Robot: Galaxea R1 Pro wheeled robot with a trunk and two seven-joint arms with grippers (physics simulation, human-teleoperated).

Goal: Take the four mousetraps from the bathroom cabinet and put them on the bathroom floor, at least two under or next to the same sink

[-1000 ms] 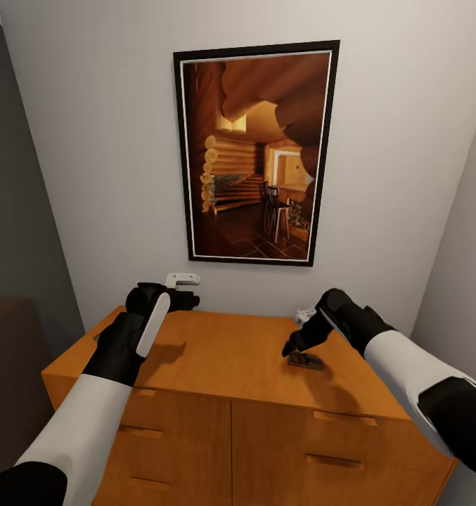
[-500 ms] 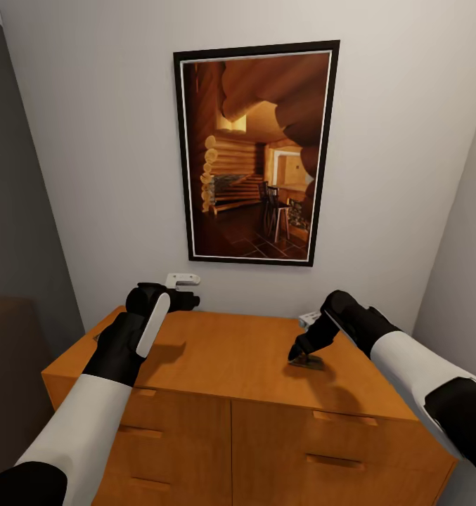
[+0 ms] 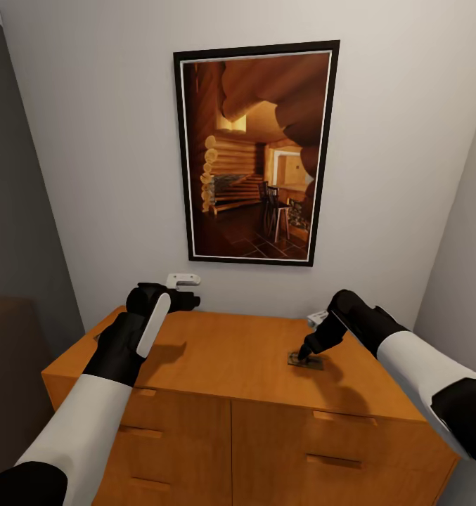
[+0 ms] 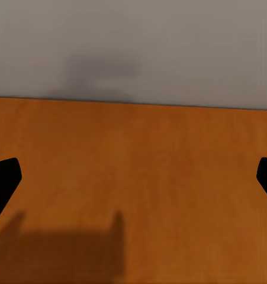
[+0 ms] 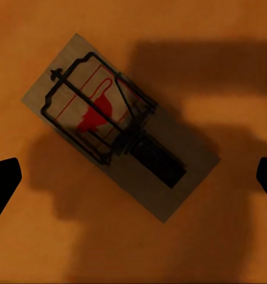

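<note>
A large black-framed picture of a log-cabin interior [image 3: 257,153] hangs on the plain pale grey wall [image 3: 97,140]; the small white piece below is part of my left gripper's wrist.

Orange-brown wooden cabinet [image 3: 230,365] top bare around flat wooden mousetrap [image 5: 118,127]. Grey wall [image 3: 97,176] blocks directly behind cabinet.

My left arm reaches forward, white forearm sleeve running into a black wrist, and my left gripper [image 3: 185,301] hovers level with its two black fingers spread wide; in the left wrist view the fingertips [image 4: 4,177] sit at opposite edges with bare space between. My right arm comes in from the right, bent at the elbow, wrist angled steeply down. My right gripper [image 3: 308,351] points downward, its fingers also parted wide, the black tips [image 5: 3,180] far apart and closed on nothing.
</note>
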